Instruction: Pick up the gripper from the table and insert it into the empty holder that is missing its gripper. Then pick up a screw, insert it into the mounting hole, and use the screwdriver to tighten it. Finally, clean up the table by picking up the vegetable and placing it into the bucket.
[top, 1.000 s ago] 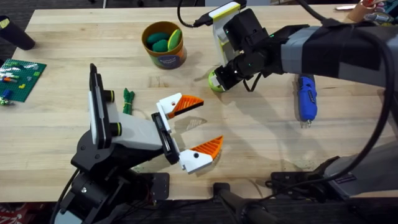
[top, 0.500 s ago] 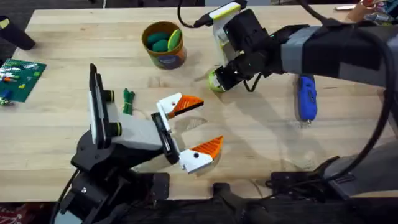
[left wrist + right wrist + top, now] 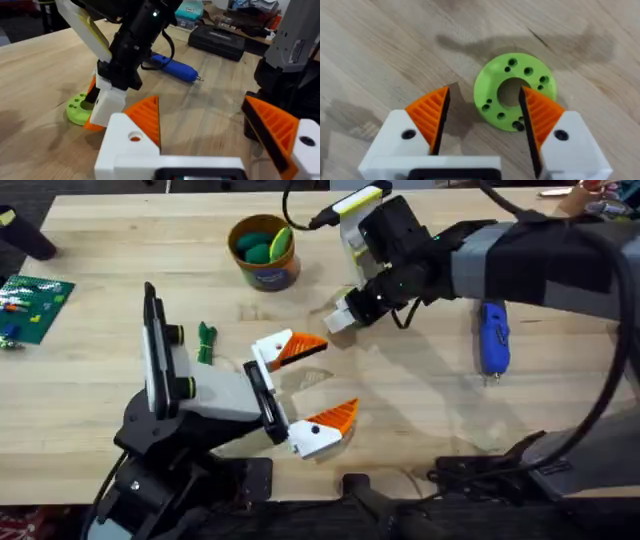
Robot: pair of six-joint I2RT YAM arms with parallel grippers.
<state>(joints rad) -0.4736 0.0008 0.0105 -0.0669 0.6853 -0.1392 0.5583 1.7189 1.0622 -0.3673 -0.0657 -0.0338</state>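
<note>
Wood-plank table point(image 3: 420, 410) holding bucket point(image 3: 264, 252), screwdriver point(image 3: 493, 335).

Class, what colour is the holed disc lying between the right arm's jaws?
Bright green disc, clearest in the right wrist view.

Screwdriver point(image 3: 492, 336): bright blue, stubby, lying flat on the table's right side, thin metal bit end toward the near edge; left wrist view shows it point(image 3: 174, 67) with the bit tip clear. Bucket point(image 3: 264, 253): round orange-brown cup with a dark blue label band, upright at far centre-left, holding green and yellow-green pieces. Green disc point(image 3: 515, 91): flat on wood, 1 centre hole plus small holes around.
</note>
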